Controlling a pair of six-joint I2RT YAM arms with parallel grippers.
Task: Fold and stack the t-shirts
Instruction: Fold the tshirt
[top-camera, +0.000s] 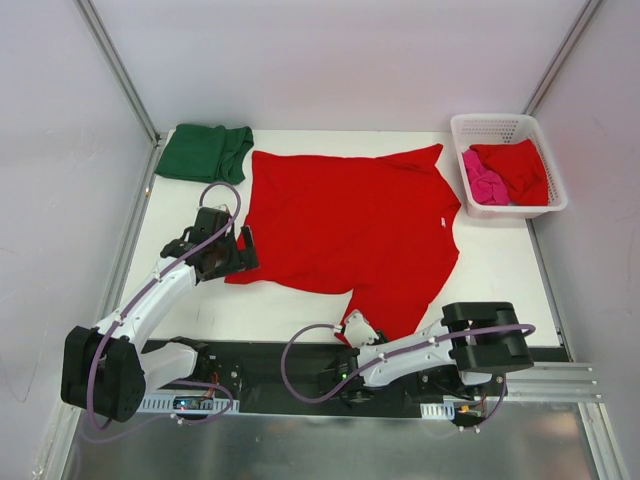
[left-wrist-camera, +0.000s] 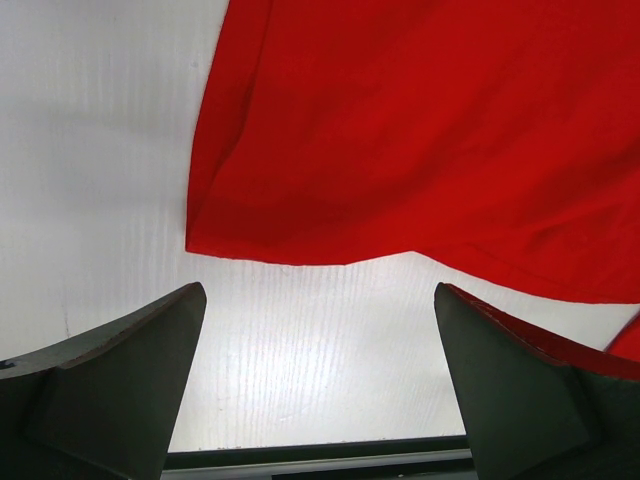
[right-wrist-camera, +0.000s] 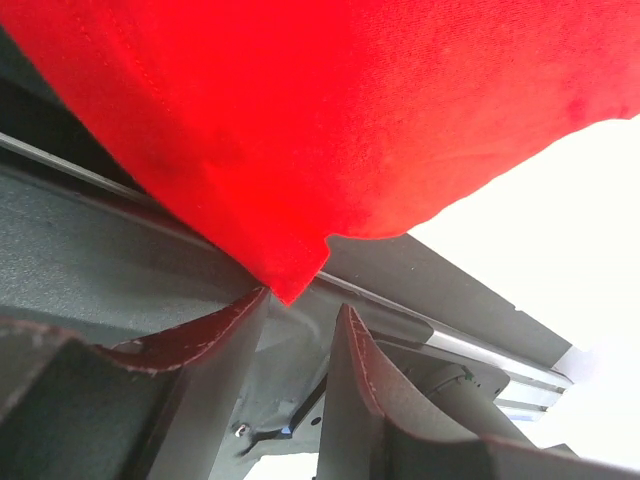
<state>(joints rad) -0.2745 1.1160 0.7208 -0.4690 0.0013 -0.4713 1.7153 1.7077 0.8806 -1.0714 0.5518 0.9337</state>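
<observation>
While the big red t-shirt (top-camera: 350, 225) lies spread flat mid-frame on the table (top-camera: 500, 270), both arms sit at its lower edge.

- The left pincer (top-camera: 232, 250) is at the shirt's lower-left corner. Its jaws are wide apart with nothing between them. Its wrist view shows the hem corner just ahead of the fingers (left-wrist-camera: 120, 380) and bare table under the gap.
- The right pincer (top-camera: 352, 325) is at the shirt's lowest point, bottom centre. Its wrist view shows the jaws narrowly apart, with the cloth tip touching one fingertip but not clamped.
- Judgement: the shirt is laid out for folding, and each arm is posted at a near corner to lift it toward the top of the frame. The fold is not yet begun.
- The dark green t-shirt (top-camera: 205, 152) lies folded at upper left, just beside the red one's upper-left corner. It is likely the stack's base.
- The white lattice basket (top-camera: 508, 117) at upper right holds a second red t-shirt (top-camera: 520, 168) and a pink t-shirt (top-camera: 483, 185), both unfolded.
- Edges: the shirt's lowest point reaches the dark rail (top-camera: 250, 355) along the bottom of the table.
- Room: there is open table at lower left and right of centre, and little room along the top edge.
</observation>
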